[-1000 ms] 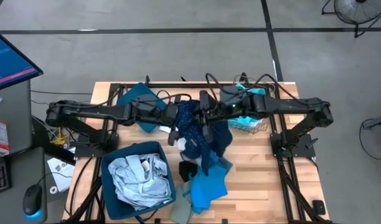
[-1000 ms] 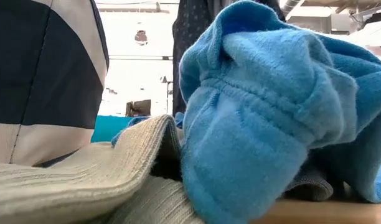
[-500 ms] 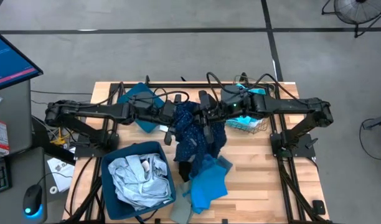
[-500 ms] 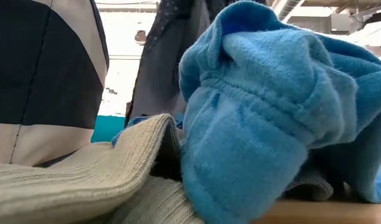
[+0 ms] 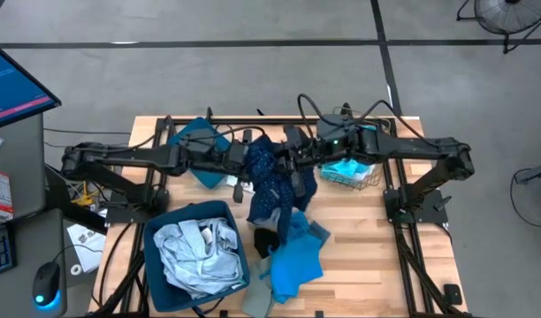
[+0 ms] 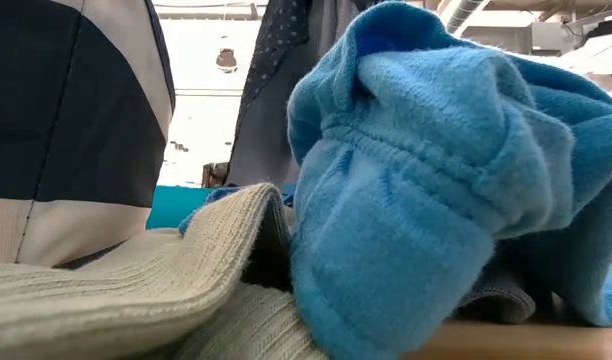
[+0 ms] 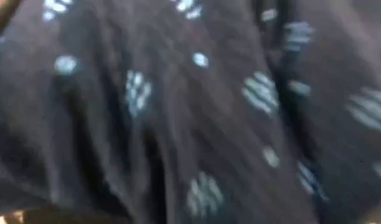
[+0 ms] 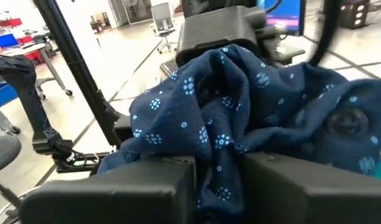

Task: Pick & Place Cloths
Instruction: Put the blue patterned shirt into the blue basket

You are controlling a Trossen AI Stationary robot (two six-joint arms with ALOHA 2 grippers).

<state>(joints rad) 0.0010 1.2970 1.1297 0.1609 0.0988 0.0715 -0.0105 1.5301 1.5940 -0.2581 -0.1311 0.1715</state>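
navy dotted cloth (image 5: 272,181) hangs lengthwise between both arms above mid-table. right gripper (image 8: 218,171) is pinched shut on its upper edge; left gripper (image 5: 246,159) is at the opposite edge, grip state cannot be told. dark-blue bin (image 5: 156,243) lies nearer the left arm.

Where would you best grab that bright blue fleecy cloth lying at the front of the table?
Probably the bunched fold on top of the bright blue cloth, coming straight down. It lies crumpled in a heap on the wooden table, so a raised ridge gives the fingers something to pinch.
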